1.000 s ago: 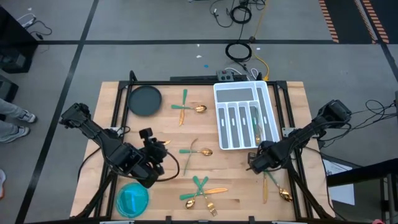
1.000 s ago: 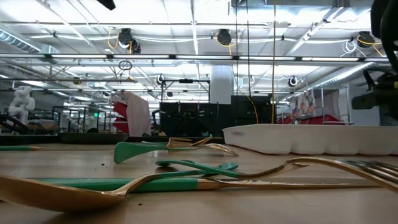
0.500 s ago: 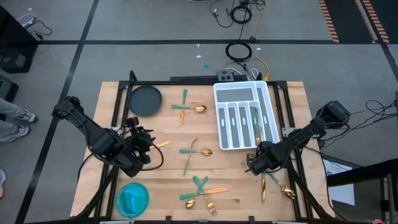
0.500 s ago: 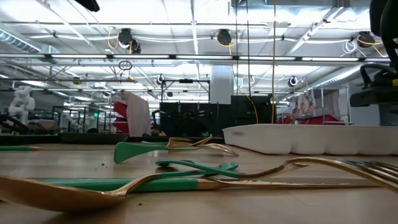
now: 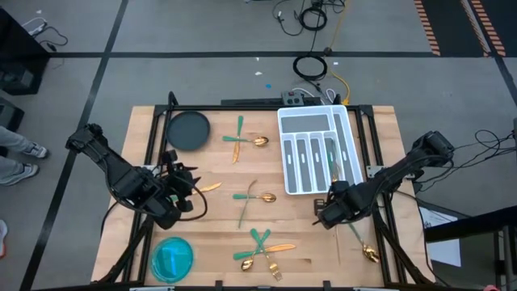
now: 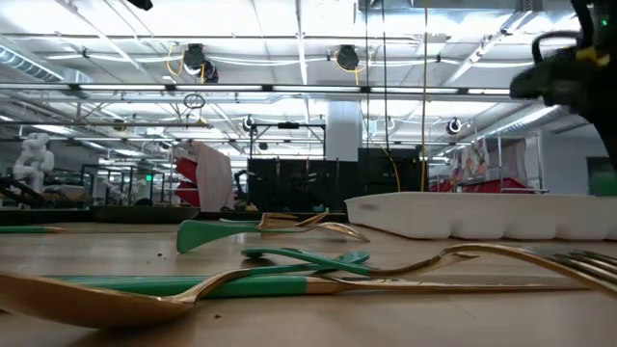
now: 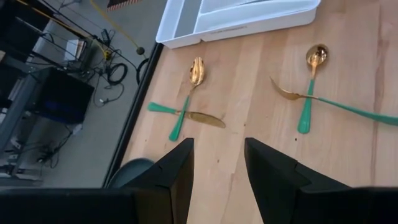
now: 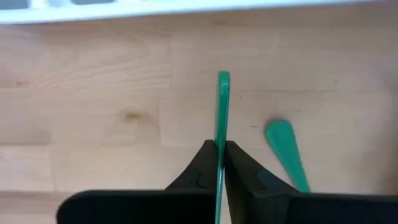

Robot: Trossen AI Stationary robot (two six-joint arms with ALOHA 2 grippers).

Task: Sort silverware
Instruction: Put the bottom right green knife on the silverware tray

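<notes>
Right gripper (image 8: pixel 219 163) pinching teal handle (image 8: pixel 222 106)

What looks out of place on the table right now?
Nothing damaged or spilled. Most silverware still lies loose in crossed pairs, like the spoon and knife beside the white tray. The right gripper pinches a teal handle edge-on.

Both arms are matte black, built of slim tubular links joined by chunkier rounded joint housings. Beside the white tray (image 5: pixel 317 151), the right gripper (image 8: pixel 221 163) ends in two flat black fingers with angular, stepped tips. The left gripper (image 7: pixel 217 177) carries broader, blocky black fingers with bevelled edges and plain faces.
</notes>
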